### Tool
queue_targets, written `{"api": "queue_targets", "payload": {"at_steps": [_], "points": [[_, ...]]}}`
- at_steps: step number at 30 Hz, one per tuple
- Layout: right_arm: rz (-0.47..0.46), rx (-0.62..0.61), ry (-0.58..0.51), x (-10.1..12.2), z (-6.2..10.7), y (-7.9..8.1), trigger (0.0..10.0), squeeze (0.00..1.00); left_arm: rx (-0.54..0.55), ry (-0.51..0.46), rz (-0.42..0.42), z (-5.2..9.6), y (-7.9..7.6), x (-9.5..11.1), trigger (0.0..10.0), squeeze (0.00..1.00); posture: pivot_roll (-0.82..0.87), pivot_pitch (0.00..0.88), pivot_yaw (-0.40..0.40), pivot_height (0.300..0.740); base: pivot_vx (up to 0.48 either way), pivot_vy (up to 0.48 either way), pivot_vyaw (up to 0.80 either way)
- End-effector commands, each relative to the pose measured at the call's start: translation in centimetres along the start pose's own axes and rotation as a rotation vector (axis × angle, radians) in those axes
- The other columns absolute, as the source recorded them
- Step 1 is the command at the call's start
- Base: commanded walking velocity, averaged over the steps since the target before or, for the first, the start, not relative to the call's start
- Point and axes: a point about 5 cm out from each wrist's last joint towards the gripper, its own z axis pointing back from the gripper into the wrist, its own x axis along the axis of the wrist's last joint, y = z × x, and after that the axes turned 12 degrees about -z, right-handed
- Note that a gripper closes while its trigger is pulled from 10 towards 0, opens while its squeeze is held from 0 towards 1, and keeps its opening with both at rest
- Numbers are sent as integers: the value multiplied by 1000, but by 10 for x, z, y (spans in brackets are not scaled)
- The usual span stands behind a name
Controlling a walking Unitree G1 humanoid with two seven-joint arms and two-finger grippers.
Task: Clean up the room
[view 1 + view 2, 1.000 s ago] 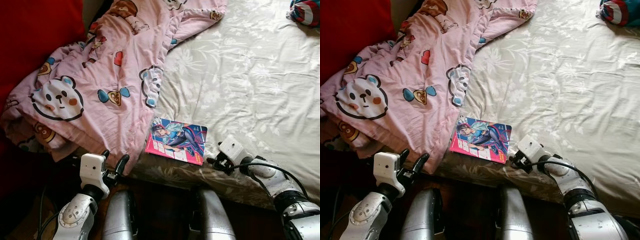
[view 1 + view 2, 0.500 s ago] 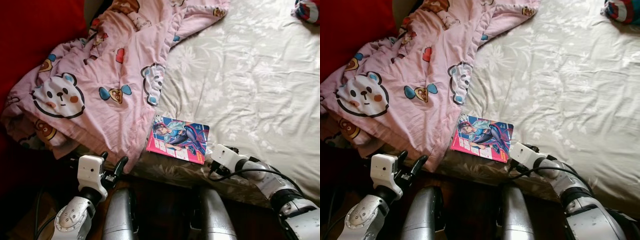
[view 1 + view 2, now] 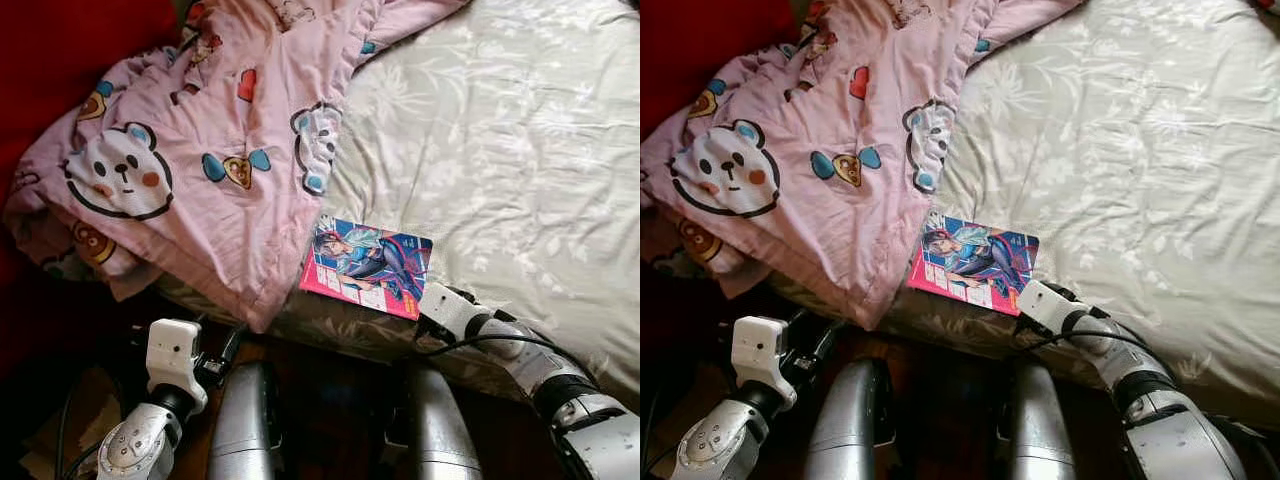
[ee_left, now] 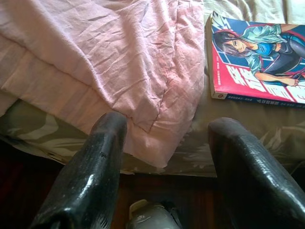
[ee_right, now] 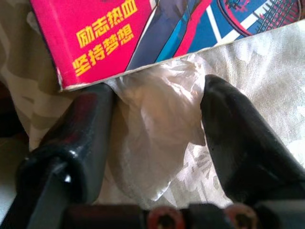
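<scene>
A comic book [image 3: 372,266] with a pink-and-blue cover lies flat near the front edge of the bed [image 3: 520,150], just beside the hem of a pink cartoon-print blanket [image 3: 190,150]. The right gripper [image 5: 157,138] is pressed against the book's right front corner, its two black fingers [image 5: 81,129] spread moderately apart with nothing clamped between them; one finger touches the book's lower edge, and a bunched fold of the pale floral bedsheet [image 5: 157,143] fills the gap between the fingers. In the head views the right gripper's white wrist housing sits at the bed's front edge, touching the book's corner.

The left gripper [image 4: 164,157] hangs below the bed's front edge with its fingers [image 4: 95,162] wide apart and holding nothing; ahead of it the blanket's corner drapes over the bed's edge, and the book lies well apart from it.

The blanket covers the left part of the bed; the sheet lies bare on the right. Something red [image 3: 60,50] stands beyond the bed's left edge. Dark floor [image 3: 330,400] lies below.
</scene>
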Motion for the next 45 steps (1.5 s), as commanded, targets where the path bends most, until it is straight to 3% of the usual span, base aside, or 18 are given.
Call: {"api": "queue_targets", "payload": {"at_steps": [1,6,9,10,28,35,42,45], "points": [[-15,7,28,-8,1,5,667,0,8,33,8,5,1,-5,10000,0,177,414,36,607,0,0,0],[-14,-2,28,-8,1,3,1490,0,12,31,8,3,2,-5,10000,0,176,406,35,607,0,0,0],[-13,-7,28,-8,1,2,902,0,10,29,5,3,2,-4,10000,0,175,401,35,607,0,0,0],[-12,-10,28,-8,2,1,0,0,9,28,4,2,2,-4,10000,0,175,401,35,607,0,0,0],[-3,-21,36,-9,2,-1,0,0,13,18,-6,-3,2,-3,10000,0,176,364,27,607,0,0,0],[-55,-33,17,-10,2,0,0,0,17,12,-8,-10,2,-4,10000,0,165,338,20,607,0,0,0],[-349,-122,-84,-10,5,-3,0,0,43,3,3,-21,6,-9,10000,0,133,284,2,607,0,0,0],[-516,-202,-189,-12,11,-9,0,0,62,1,11,-23,8,-11,10000,0,127,273,-1,607,0,0,0]]}}
